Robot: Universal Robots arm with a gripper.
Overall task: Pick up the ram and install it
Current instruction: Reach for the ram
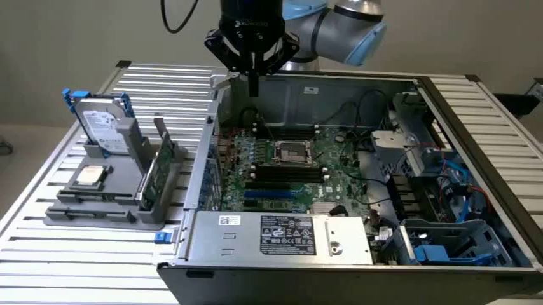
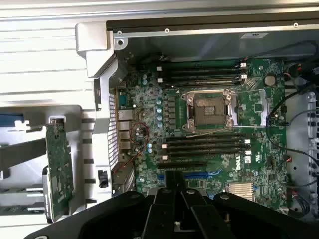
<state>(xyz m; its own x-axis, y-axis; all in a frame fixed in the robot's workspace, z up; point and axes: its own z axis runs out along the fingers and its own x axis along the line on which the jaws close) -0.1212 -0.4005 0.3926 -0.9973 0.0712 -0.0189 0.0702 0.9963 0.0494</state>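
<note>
The ram (image 1: 161,170) is a thin green stick standing on its edge in a grey holder (image 1: 102,206) on the slatted table, at the exterior view's left of the open computer case. In the wrist view the ram (image 2: 59,167) stands in the same grey holder (image 2: 30,154). My gripper (image 1: 253,86) hangs high over the motherboard, well apart from the ram, its fingers shut together with nothing between them. The black fingers (image 2: 174,191) point toward the motherboard (image 2: 254,94). Empty black memory slots (image 2: 204,145) lie beside the CPU socket (image 2: 209,107).
A silver hard drive in a blue frame (image 1: 106,127) stands at the holder's far end, and a square chip (image 1: 91,176) lies in front of it. Case walls (image 1: 208,146), loose cables (image 1: 365,108), a power supply (image 1: 280,232) and blue drive bays (image 1: 449,248) surround the motherboard (image 1: 339,178).
</note>
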